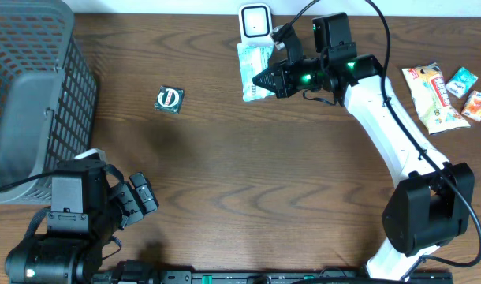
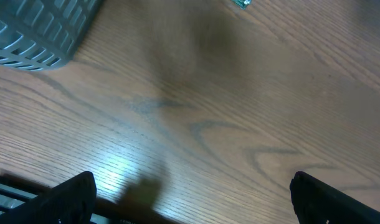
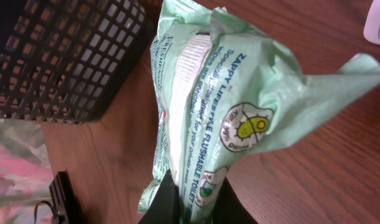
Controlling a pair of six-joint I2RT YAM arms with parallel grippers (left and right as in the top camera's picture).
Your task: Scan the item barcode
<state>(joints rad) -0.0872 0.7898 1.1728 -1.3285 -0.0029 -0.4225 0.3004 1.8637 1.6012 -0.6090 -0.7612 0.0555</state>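
1. Held high above the table at the near left corner, the left gripper has its jaws spread wide and holds nothing.
2. The right arm reaches to the far middle, and the right gripper is clenched on the green pack.
3. The table is dark wood. On it are a basket at the left, a small packet and snacks at the right.
4. The pack sticks out from the fingertips, and its far end is just beside the white scanner.
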